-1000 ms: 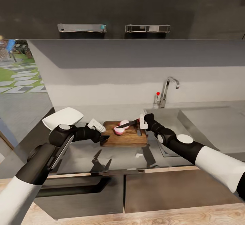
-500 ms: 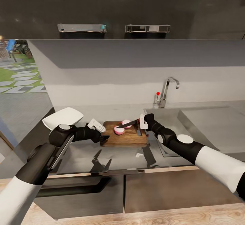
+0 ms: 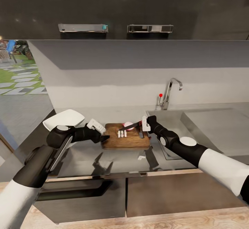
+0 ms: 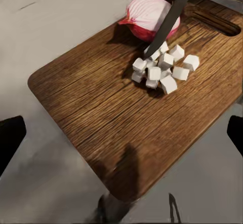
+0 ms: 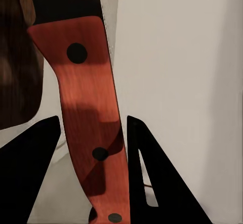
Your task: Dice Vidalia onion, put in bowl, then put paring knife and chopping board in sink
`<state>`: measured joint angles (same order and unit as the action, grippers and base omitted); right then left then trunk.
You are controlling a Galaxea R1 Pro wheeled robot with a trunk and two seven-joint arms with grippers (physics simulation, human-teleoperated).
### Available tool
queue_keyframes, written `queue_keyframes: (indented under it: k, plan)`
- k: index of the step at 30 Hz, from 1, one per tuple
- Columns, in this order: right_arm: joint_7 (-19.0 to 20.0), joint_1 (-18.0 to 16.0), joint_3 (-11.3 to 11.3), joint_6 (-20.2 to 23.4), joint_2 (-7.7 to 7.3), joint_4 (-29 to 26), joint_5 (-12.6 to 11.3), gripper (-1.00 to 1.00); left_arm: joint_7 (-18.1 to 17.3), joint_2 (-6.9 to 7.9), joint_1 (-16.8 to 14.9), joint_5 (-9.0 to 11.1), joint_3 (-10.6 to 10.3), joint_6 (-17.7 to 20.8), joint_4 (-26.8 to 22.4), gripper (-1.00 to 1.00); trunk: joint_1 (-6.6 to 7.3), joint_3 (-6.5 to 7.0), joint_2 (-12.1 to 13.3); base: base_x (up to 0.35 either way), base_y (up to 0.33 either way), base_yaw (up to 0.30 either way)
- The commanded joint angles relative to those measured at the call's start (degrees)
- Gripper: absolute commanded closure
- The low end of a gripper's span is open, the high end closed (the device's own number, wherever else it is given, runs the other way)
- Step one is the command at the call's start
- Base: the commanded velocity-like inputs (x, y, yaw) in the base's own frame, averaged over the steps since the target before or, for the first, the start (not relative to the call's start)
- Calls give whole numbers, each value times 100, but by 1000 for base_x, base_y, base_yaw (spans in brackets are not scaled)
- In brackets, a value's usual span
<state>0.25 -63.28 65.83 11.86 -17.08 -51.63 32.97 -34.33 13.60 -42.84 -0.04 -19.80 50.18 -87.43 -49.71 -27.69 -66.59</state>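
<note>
The brown chopping board point(image 3: 129, 139) lies on the grey countertop point(image 3: 86, 156) left of the sink point(image 3: 172, 120). A pile of small white onion cubes point(image 3: 121, 133) point(image 4: 162, 69) sits on the board, with a pink onion half point(image 3: 128, 125) point(image 4: 147, 16) just behind it. My right gripper point(image 3: 143, 124) is shut on the paring knife's orange-red handle point(image 5: 86, 107), and the dark blade point(image 4: 169, 19) slants down with its tip at the cubes. My left gripper point(image 3: 103, 137) hovers open at the board's left end, its fingers point(image 4: 10, 138) spread wide. The white bowl point(image 3: 64, 119) stands at the far left.
The chrome tap point(image 3: 170, 90) with its red knob point(image 3: 160, 95) rises behind the sink, and the flat drainboard point(image 3: 221, 125) extends to the right. Dark upper cabinets hang overhead. A small white patch of light lies on the counter in front of the board.
The front onion half under the blade has turned into a pile of small white cubes. My left arm has shifted slightly up and left; the right arm and knife have held still.
</note>
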Motion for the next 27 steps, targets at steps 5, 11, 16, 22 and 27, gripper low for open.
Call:
queue_keyframes:
  k: [5,11,16,22,27]
  plan:
    - [2,-9,25,62,-6,-14,60,100,-12,3,-5,4,160,34,-3,-100,-1,-7,-4,32,0,0]
    - [2,-9,27,63,-6,-14,60,100,-12,3,-5,4,169,33,6,-100,65,47,116,1,0,0]
    - [2,-9,25,65,-6,-14,60,100,-12,3,-5,4,169,34,6,-100,174,137,317,0,0,0]
    - [2,-9,22,68,-6,-14,60,100,-12,3,-5,4,169,34,6,-100,174,137,317,0,0,0]
    - [2,-9,18,70,-6,-14,60,100,-14,5,-5,4,163,-5,19,-100,174,137,317,15,0,0]
